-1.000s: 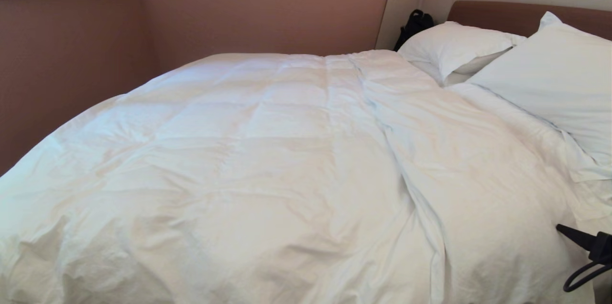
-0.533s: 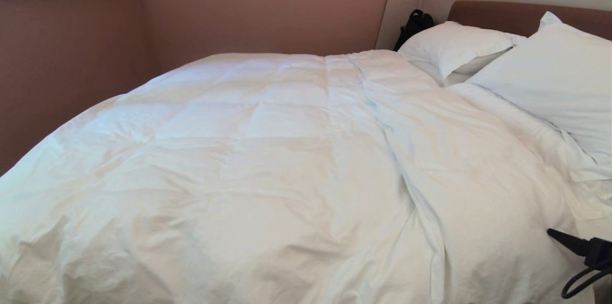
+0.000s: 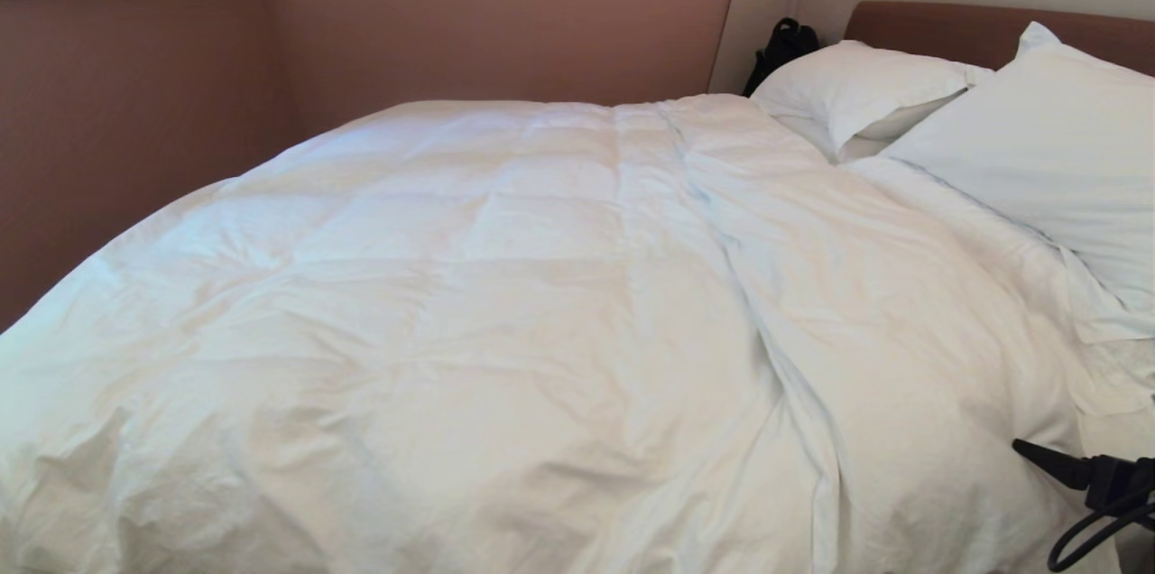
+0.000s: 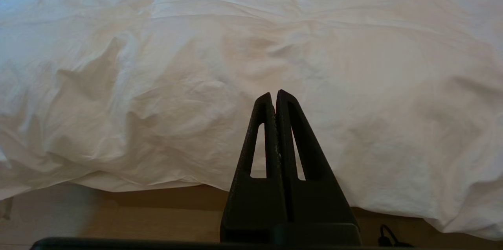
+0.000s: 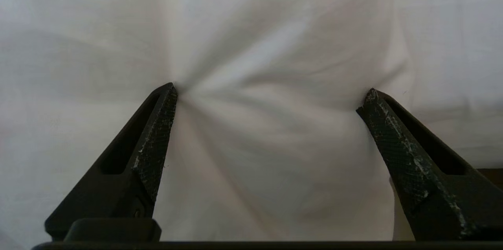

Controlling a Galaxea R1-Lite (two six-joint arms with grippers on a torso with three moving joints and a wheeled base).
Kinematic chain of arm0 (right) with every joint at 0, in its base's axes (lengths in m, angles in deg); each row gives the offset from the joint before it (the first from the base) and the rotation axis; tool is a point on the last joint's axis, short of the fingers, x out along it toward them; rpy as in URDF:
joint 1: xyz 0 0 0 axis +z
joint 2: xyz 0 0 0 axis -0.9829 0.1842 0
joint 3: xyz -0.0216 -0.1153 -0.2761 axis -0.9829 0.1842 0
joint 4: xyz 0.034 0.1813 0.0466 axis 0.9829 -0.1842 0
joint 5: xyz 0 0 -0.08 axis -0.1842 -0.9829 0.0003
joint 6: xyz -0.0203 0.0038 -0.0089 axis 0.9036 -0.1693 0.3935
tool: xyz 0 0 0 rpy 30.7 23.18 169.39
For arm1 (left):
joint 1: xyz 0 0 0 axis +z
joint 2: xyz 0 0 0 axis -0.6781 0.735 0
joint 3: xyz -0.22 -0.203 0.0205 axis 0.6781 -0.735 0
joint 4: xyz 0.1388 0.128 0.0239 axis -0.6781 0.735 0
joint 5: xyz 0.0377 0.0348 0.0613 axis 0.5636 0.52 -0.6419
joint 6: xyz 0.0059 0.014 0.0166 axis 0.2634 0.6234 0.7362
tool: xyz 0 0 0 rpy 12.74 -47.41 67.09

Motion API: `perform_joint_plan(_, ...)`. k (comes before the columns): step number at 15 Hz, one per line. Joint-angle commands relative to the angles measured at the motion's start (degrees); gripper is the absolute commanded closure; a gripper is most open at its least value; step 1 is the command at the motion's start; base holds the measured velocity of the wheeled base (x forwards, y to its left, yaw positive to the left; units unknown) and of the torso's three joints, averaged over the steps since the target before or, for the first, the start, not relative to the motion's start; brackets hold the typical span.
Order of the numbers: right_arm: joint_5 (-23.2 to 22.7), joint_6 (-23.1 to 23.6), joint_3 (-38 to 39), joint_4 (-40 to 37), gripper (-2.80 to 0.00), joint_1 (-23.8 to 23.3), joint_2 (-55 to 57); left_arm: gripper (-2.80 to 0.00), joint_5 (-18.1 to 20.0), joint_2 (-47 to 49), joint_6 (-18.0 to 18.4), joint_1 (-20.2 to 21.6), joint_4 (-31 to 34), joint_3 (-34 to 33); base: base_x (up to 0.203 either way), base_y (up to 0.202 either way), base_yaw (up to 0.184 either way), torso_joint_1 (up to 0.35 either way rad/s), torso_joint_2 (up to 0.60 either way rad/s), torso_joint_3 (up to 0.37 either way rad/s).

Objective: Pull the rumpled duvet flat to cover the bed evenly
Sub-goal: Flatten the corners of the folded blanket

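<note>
The duvet (image 3: 505, 303) lies spread over most of the bed (image 3: 984, 28), from the foot at 9 o'clock in the head view up to the pillows (image 3: 1038, 141) at 2 o'clock. Its surface is puffy, with faint square stitching. One long crease runs from 12 o'clock near the far edge down to 5 o'clock at the near edge. Smaller wrinkles gather at 8 o'clock.

The right gripper (image 5: 271, 96) sits at 4 o'clock in the head view, at the near side of the bed. Its fingers (image 5: 157, 124) are spread wide, both tips pressed into the duvet cover (fabric puckers radially from one tip). Nothing is clamped between them.

The left gripper (image 4: 274, 96) appears only in the left wrist view. Its fingers are closed together, empty. It hangs beside the bed, pointing at the duvet's overhanging edge, apart from the cloth. Brown floor (image 4: 118, 214) shows beneath that edge.

A black bag (image 3: 781, 46) stands at 1 o'clock, between the headboard surround and the far pillow.
</note>
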Motion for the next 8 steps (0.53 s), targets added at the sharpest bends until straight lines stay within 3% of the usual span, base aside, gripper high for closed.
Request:
perform_joint_plan(1,-0.3,0.6,0.1,0.3,-2.80,0.1,0.2,0.00,0.0,0.0,0.0,0.0,0.0,0.0,0.000,0.000,0.000,0.000,0.00,0.000)
perform_joint_plan(8,-0.2,0.9,0.4,0.3,-2.80,0.2,0.3,0.00,0.0,0.0,0.0,0.0,0.0,0.0,0.000,0.000,0.000,0.000,0.00,0.000)
